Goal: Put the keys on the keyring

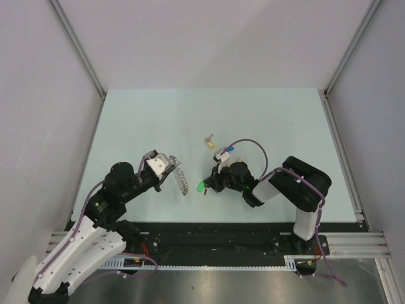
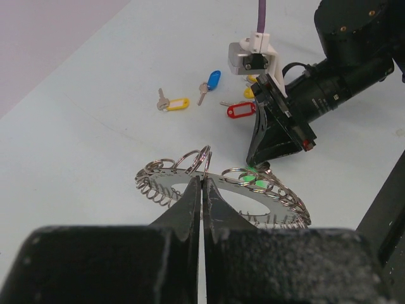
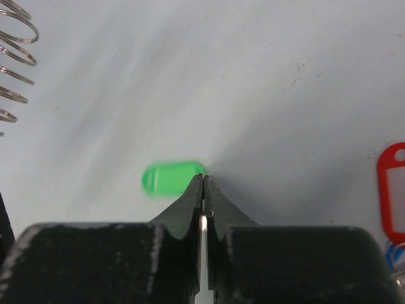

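The keyring (image 2: 223, 190), a silver ring of linked loops, is held off the table in my left gripper (image 2: 202, 180), which is shut on its near edge. In the top view the keyring (image 1: 180, 178) hangs at my left gripper (image 1: 169, 168). My right gripper (image 3: 203, 179) is shut on a key with a green tag (image 3: 169, 179); a metal glint shows between the jaws and the tag sticks out to the left, blurred. In the left wrist view my right gripper (image 2: 266, 166) is at the ring's far edge, with the green tag (image 2: 253, 182) showing through the loops.
On the table behind the grippers lie a yellow-tagged key (image 2: 174, 103), a blue-tagged key (image 2: 212, 81) and a red-tagged key (image 2: 240, 110), with another yellowish tag (image 2: 249, 92) half hidden by the right wrist. The table's side rails stand far off.
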Robot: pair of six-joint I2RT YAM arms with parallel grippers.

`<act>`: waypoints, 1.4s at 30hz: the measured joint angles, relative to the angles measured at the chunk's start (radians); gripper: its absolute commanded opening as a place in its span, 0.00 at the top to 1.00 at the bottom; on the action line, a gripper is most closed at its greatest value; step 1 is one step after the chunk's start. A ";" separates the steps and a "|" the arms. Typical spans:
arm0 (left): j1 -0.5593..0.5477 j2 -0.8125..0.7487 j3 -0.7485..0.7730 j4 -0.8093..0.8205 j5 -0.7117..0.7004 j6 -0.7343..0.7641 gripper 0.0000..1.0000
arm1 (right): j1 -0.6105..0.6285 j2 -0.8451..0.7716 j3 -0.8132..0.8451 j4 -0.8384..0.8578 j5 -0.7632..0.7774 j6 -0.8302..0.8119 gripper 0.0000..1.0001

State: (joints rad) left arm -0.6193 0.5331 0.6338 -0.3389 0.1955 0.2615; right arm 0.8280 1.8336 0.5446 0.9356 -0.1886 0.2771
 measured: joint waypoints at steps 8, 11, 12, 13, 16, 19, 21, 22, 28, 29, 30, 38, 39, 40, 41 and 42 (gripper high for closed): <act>0.000 -0.012 0.000 0.000 -0.010 0.000 0.99 | 0.027 0.000 0.000 0.008 0.011 0.018 0.65; 0.000 -0.021 0.000 -0.001 -0.018 0.000 0.99 | 0.029 -0.076 0.001 -0.082 0.035 0.017 0.59; 0.000 -0.024 0.000 0.000 -0.022 0.000 0.98 | 0.028 -0.111 0.005 -0.125 0.044 0.015 0.59; 0.000 -0.031 0.000 0.000 -0.029 0.000 0.99 | 0.027 -0.144 0.018 -0.177 0.054 0.011 0.59; 0.000 -0.045 -0.002 0.001 -0.048 -0.001 0.99 | 0.025 -0.209 0.100 -0.359 0.083 -0.026 0.58; 0.000 -0.062 -0.007 0.002 -0.068 -0.001 1.00 | 0.025 -0.220 0.253 -0.581 0.110 -0.080 0.58; 0.000 -0.063 -0.007 0.002 -0.082 -0.001 1.00 | 0.026 -0.220 0.360 -0.735 0.121 -0.126 0.58; 0.000 -0.063 -0.007 0.000 -0.092 -0.003 1.00 | 0.026 -0.217 0.408 -0.804 0.122 -0.147 0.58; 0.000 -0.093 -0.008 -0.027 -0.156 -0.034 1.00 | 0.025 -0.118 0.642 -1.134 0.116 -0.273 0.61; 0.000 -0.107 -0.012 -0.029 -0.172 -0.044 1.00 | 0.024 -0.091 0.671 -1.179 0.111 -0.291 0.61; 0.000 -0.119 -0.014 -0.032 -0.183 -0.048 1.00 | 0.023 -0.066 0.697 -1.223 0.100 -0.307 0.61; 0.000 -0.166 -0.034 -0.047 -0.248 -0.071 1.00 | 0.019 0.127 0.888 -1.486 0.047 -0.407 0.63; 0.000 -0.164 -0.034 -0.050 -0.254 -0.071 1.00 | 0.019 0.148 0.915 -1.514 0.041 -0.416 0.63; 0.000 -0.161 -0.034 -0.051 -0.257 -0.070 1.00 | 0.020 0.172 0.949 -1.545 0.034 -0.430 0.63; 0.000 -0.159 -0.034 -0.052 -0.262 -0.070 1.00 | 0.020 0.180 0.960 -1.555 0.031 -0.436 0.64; 0.000 -0.156 -0.034 -0.054 -0.266 -0.070 1.00 | 0.020 0.192 0.981 -1.578 0.026 -0.442 0.64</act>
State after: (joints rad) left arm -0.6193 0.3767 0.5999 -0.3927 -0.0704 0.1913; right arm 0.8478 2.0251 1.5253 -0.6422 -0.1623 -0.1646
